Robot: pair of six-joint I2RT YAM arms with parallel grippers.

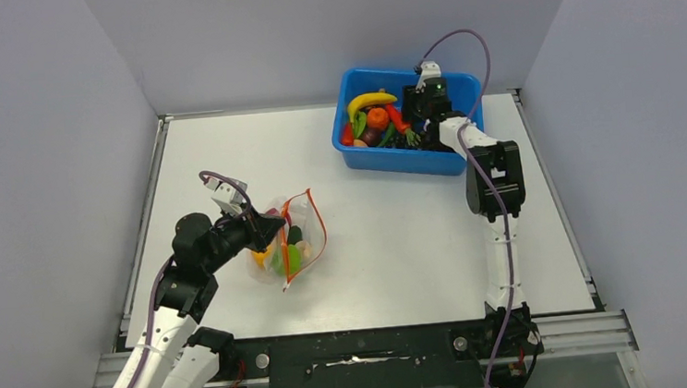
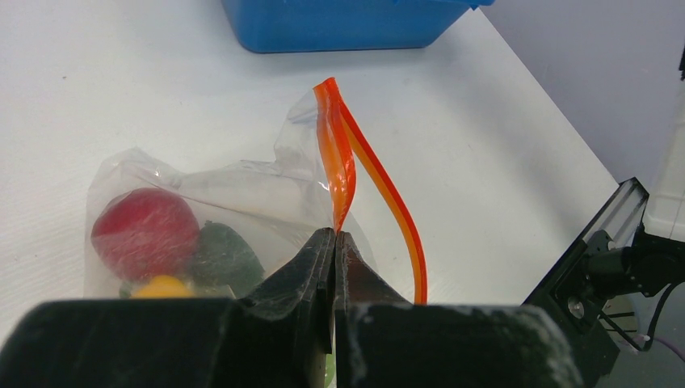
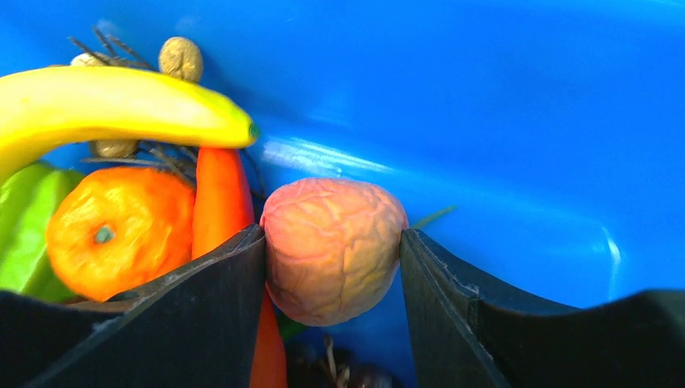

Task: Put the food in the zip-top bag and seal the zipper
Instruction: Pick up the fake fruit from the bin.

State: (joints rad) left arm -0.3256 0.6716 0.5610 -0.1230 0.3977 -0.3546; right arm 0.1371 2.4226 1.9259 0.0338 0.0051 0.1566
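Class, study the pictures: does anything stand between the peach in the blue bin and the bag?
Nothing visible does: bare table lies between blue bin and zip-top bag, whose mouth the left pincer holds open; the peach need only clear the bin's wall.

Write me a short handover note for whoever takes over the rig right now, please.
Left gripper: shut on the zipper, holding the zip-top bag's mouth open.
Right gripper: in the blue bin, closed around a wrinkled peach.
Done: red apple, dark green piece and a yellow piece sit in the bag.
To do: bag the peach and any remaining food, then seal the zipper.
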